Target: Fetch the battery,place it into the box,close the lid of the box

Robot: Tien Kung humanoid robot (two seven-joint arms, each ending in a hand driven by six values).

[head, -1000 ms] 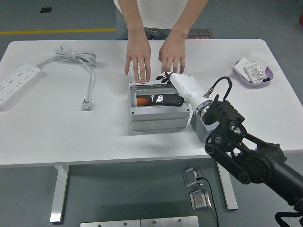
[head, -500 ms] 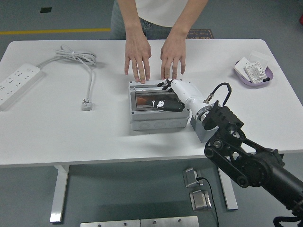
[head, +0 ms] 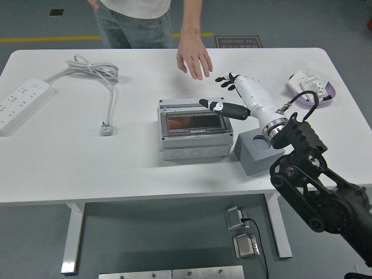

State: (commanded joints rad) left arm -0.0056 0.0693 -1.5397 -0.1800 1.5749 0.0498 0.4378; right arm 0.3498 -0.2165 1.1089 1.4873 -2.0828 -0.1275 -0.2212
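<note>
The right hand [head: 232,96] hovers with fingers [head: 224,108] spread, gripping nothing, thumb just over the right rear corner of the one grey box [head: 193,129], lid down, battery dimly visible beneath it, while one person's hand [head: 195,58] hangs beyond the fingers.
</note>
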